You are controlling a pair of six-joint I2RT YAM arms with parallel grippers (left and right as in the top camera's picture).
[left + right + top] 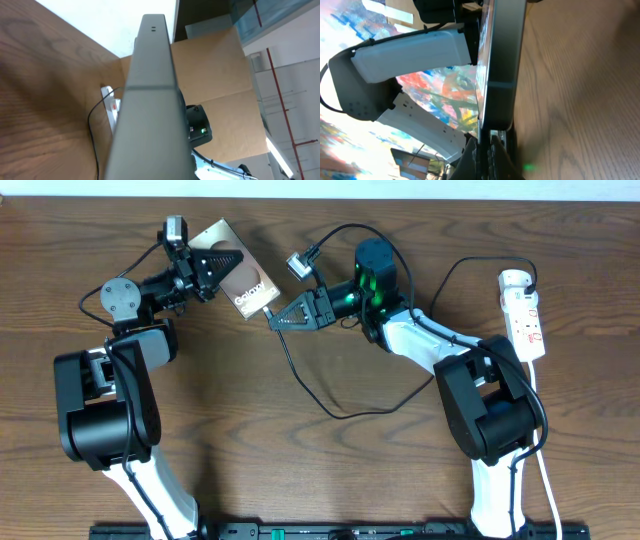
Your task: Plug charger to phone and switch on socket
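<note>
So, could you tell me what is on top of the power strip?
The charger's round white adapter sits on the far end of the power strip, hiding the outlet beneath it.

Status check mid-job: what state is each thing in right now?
phone: clamped in left gripper, lettered face up.
charger: plug tip at phone's edge, seating unclear; adapter end on socket.
socket: switch position unreadable.
right gripper: shut on charger's plug tip.

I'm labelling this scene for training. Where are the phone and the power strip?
phone [250,285]: overhead view, on its brown back by the lettering.
power strip [526,320]: overhead view, on its white body, mid-length.
</note>
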